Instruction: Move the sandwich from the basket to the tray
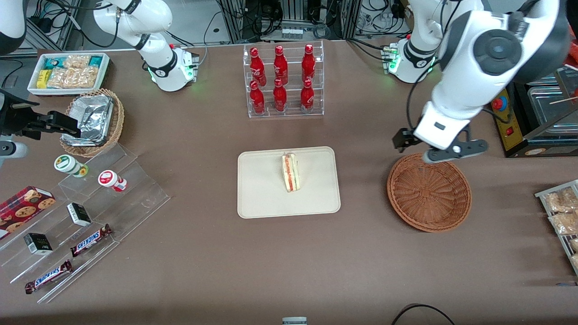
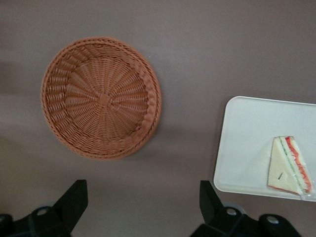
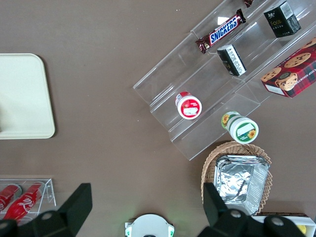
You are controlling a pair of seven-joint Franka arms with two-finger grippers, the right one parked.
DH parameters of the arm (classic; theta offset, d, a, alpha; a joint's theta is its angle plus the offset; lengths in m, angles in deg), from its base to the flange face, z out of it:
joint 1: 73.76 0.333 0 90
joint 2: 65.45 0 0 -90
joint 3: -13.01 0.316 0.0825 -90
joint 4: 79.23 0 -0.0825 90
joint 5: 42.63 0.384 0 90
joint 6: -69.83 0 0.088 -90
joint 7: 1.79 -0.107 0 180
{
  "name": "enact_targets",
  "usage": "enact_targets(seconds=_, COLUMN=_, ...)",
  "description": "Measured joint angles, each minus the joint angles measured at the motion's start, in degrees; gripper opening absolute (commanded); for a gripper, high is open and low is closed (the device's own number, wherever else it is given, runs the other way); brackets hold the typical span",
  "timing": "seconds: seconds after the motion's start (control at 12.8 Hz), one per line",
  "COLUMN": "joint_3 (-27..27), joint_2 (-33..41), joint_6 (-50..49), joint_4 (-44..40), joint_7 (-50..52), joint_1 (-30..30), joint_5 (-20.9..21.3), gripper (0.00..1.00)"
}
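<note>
While sandwich [image 1: 290, 172] lies mid-tray [image 1: 262, 198], open gripper [image 2: 143, 200] hovers above basket [image 1: 429, 198].

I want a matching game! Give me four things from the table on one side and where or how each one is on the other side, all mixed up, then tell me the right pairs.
Things:
1. sandwich
2. basket
3. gripper
4. bottles

Places or states:
A. empty, toward the working arm's end of the table
B. standing in a clear rack
C. lying on the tray
D. above the table beside the basket, fingers open and holding nothing

Pairs: 1-C, 2-A, 3-D, 4-B
</note>
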Motion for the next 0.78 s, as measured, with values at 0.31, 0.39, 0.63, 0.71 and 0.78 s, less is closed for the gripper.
enact_targets(seconds=0.31, joint_3=5.1, joint_2=1.2, joint_6=-1.4, joint_4=0.0, joint_7=-6.3, joint_1=0.0, joint_5=0.3, gripper=1.00)
enact_targets(seconds=0.39, joint_3=5.9, joint_2=1.8, joint_6=-1.8, joint_4=0.0, joint_7=-7.1, joint_1=0.0, joint_5=0.3, gripper=1.00)
enact_targets(seconds=0.63, joint_3=7.2, joint_2=3.4, joint_6=-2.6, joint_4=0.0, joint_7=-8.4, joint_1=0.0, joint_5=0.4, gripper=1.00)
enact_targets(seconds=0.71, joint_3=7.7, joint_2=3.8, joint_6=-3.0, joint_4=0.0, joint_7=-8.9, joint_1=0.0, joint_5=0.6, gripper=1.00)
enact_targets(seconds=0.78, joint_3=8.3, joint_2=4.2, joint_6=-3.3, joint_4=0.0, joint_7=-9.5, joint_1=0.0, joint_5=0.7, gripper=1.00)
